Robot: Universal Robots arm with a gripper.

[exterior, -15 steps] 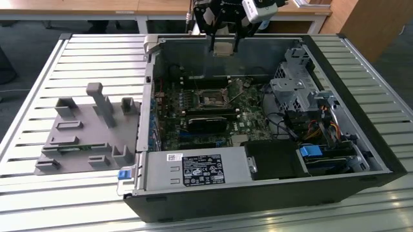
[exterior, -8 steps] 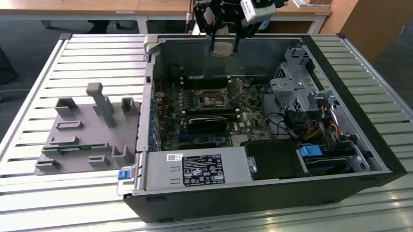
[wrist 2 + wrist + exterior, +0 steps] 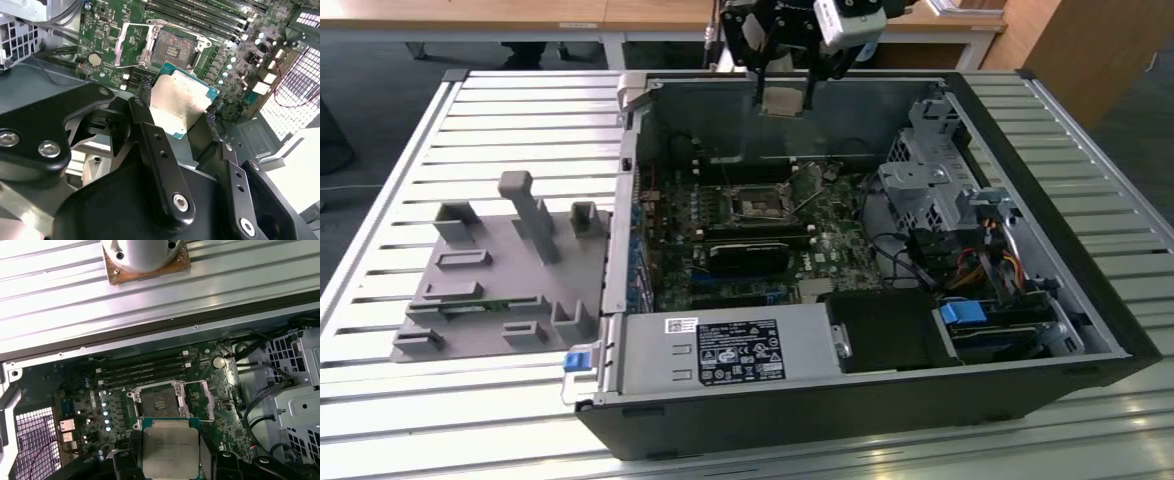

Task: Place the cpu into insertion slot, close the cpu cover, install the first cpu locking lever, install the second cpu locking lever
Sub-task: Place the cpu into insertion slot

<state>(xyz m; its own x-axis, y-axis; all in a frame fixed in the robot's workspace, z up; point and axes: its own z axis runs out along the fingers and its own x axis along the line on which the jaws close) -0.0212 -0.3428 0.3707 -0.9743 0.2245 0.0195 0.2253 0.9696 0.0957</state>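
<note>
The cpu (image 3: 781, 103) hangs in the upper middle of the exterior view, in front of the far wall of the open computer case (image 3: 720, 400) and clear of everything under it. It is close to square, so no long axis stands out. Its dull metal top faces the arm's cameras and its underside faces the circuit board. In both wrist views a green border rims the metal lid (image 3: 182, 102) (image 3: 171, 447).

There is one cpu, one insertion slot (image 3: 758, 203), one cpu cover (image 3: 210, 402) and one pincer (image 3: 782, 97) with two black fingers (image 3: 150, 135). Four long narrow memory slots (image 3: 145, 371) run beside the socket. One grey moulded fixture (image 3: 507, 270) lies on the slatted metal counter (image 3: 400, 150) at the exterior view's left.

The pincer is clamped on the cpu. The chip sits between the two fingers, each pressing one of two opposite edges, and it projects beyond the fingertips toward the board.

The insertion slot lies at the middle of the exterior view, well below the chip and apart from it. In the first wrist view its dark centre (image 3: 159, 405) is bare, and the cover is swung open just beside it.
</note>
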